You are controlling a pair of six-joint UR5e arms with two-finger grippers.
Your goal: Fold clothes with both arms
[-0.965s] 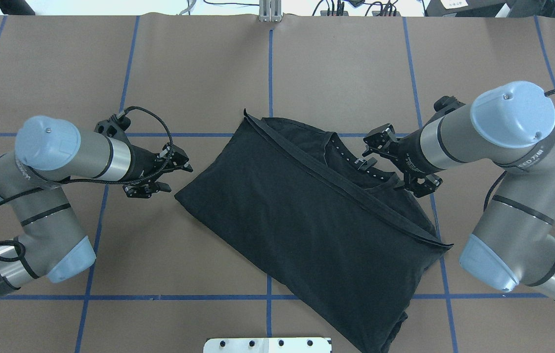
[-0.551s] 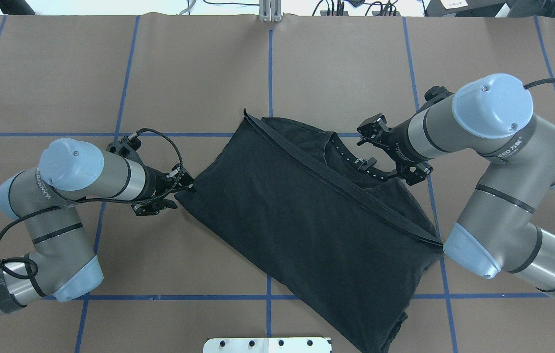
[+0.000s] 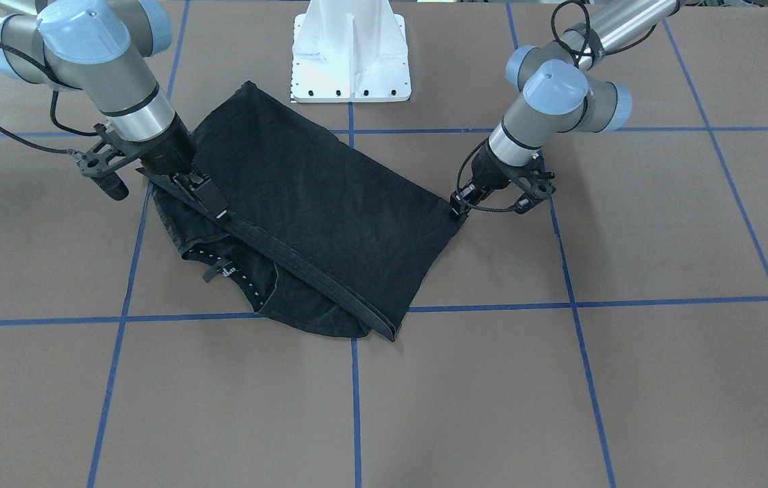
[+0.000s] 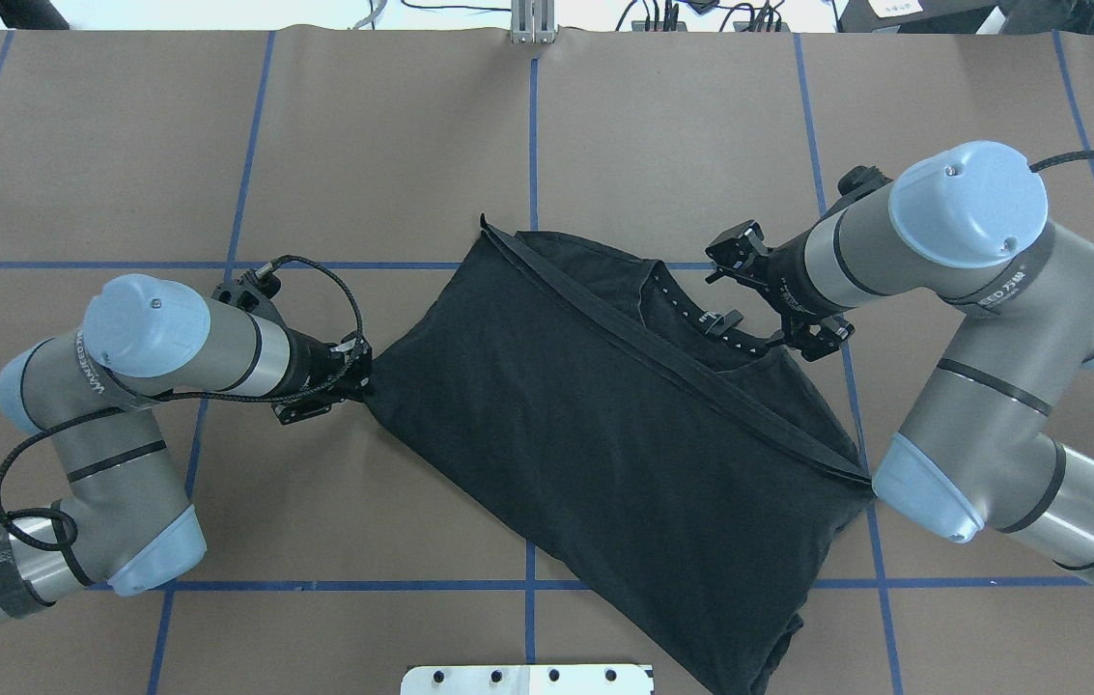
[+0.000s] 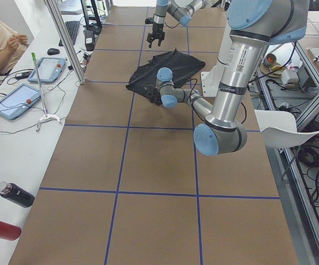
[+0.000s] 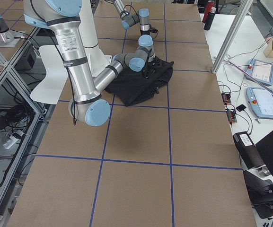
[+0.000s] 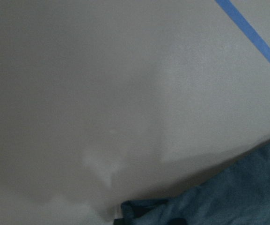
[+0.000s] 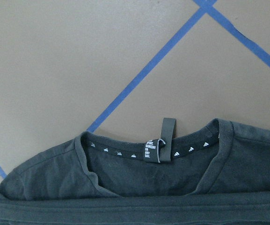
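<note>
My left gripper (image 4: 365,378) is low over the brown table (image 4: 315,145), and its tips touch the nearest corner of the black T-shirt (image 4: 604,434). The two fingers look drawn close together there. But black lies on black, and the picture from my left wrist camera is blurred, so I cannot tell if cloth is really pinched between them.

From this gripper the shirt spreads away to the right. It lies flat, at a slant to the blue tape lines (image 4: 532,125). It is folded over once, and a doubled hem band (image 8: 135,204) runs as a straight ridge across it. On the far side of this band the collar (image 8: 125,149) shows. It has a row of small white marks (image 8: 109,150) inside, and a dark label loop (image 8: 167,133) sticks out from it over the table.

My right gripper (image 3: 211,198) points steeply down above the shirt. Its tips are in the air and the collar is just ahead of it. Its fingers stand wide open, and they do not hold the band.
</note>
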